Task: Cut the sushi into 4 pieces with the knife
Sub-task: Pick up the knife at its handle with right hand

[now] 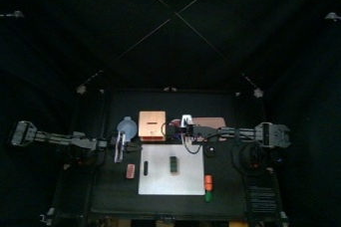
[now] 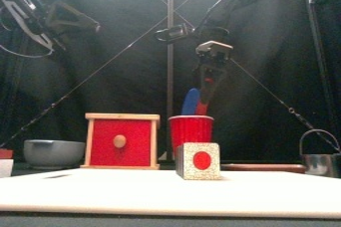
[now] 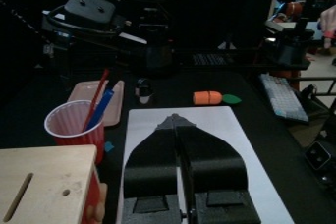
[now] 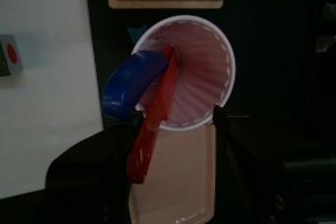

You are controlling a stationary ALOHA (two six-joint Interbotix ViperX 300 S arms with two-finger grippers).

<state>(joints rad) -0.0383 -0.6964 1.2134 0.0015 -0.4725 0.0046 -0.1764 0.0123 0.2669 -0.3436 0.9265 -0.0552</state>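
Front view: the toy sushi roll, pale end face with a red centre (image 2: 200,161), stands on the flat white cutting board (image 2: 134,193), just in front of the round red cup (image 2: 190,131) and near the pale wooden box with a red drawer front (image 2: 122,141). Right end effector (image 2: 210,56) hangs over the cup, jaws apart on either side of the red toy knife (image 4: 148,130), whose tip sits in the cup beside the blue toy knife (image 4: 129,88). Left end effector (image 3: 179,128) hovers over the board, jaws pressed together.
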